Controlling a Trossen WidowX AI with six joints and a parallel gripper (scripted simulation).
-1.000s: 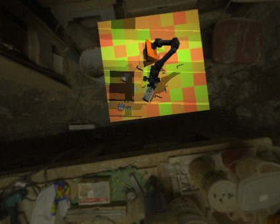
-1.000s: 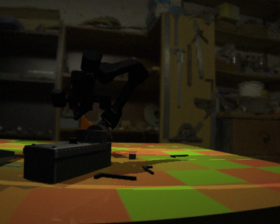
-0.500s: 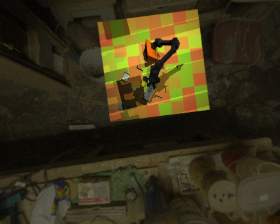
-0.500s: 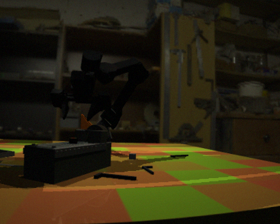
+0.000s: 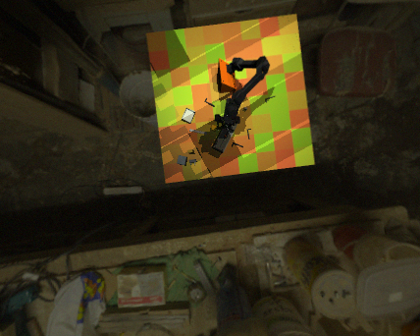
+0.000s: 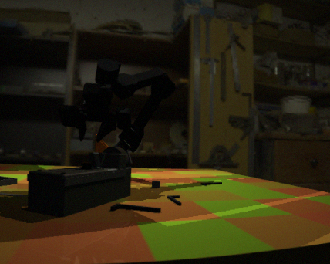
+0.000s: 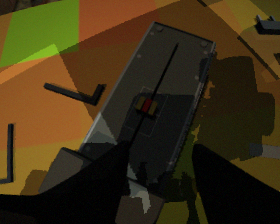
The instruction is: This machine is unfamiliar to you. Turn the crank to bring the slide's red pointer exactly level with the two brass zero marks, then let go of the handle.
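Note:
The machine is a long dark box [image 5: 221,144] [image 6: 97,187] [image 7: 166,65] with a slot along its top. In the wrist view its red pointer [image 7: 147,105] sits between the two brass marks and looks about level with them; a small offset cannot be told. Grey blocks stand at the box's near end, partly behind my fingers. My gripper [image 7: 160,148] [image 6: 90,140] is open above that end, its fingertips apart with nothing seen between them. The crank's handle cannot be made out in the wrist view; fingers and shadow cover much there.
Black L-shaped pieces [image 7: 81,96] [image 6: 137,208] lie beside the box. A white-topped square [image 5: 187,115], a grey block [image 5: 182,160] and a pale bar [image 7: 271,151] lie on its other side. An orange panel [image 5: 225,79] stands near the arm's base.

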